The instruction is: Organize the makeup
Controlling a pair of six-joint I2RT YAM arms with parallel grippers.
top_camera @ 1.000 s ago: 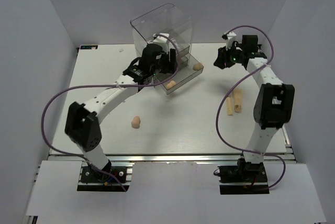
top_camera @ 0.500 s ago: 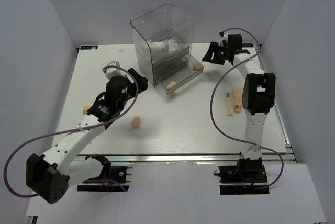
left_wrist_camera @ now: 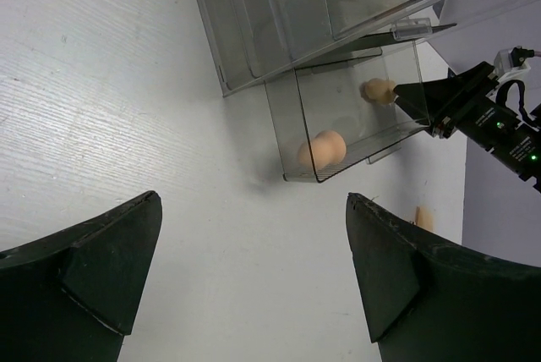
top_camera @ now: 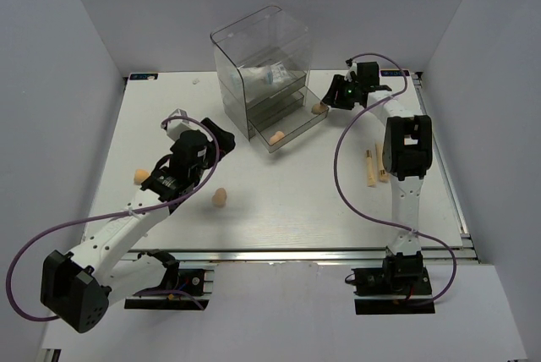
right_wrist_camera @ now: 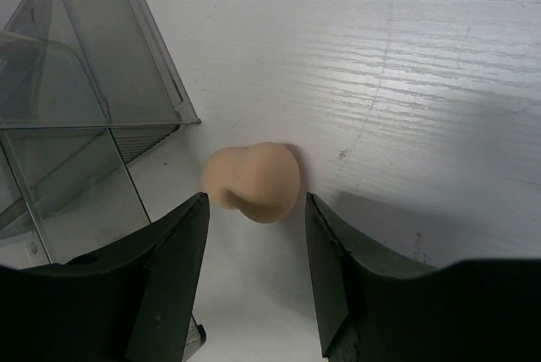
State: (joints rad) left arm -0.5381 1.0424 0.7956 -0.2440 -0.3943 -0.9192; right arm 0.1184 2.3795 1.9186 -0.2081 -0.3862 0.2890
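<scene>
The left end effector (left_wrist_camera: pixel 254 205), wide open and empty, is being withdrawn from the clear drawer box (top_camera: pixel 262 49). The right end effector (right_wrist_camera: pixel 255 203), partly open, is being brought around a peach sponge (right_wrist_camera: pixel 254 178), which is not yet gripped.

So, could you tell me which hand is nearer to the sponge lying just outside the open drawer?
The right hand: it straddles the sponge. The left hand hangs open on the other side of the drawer box.
</scene>
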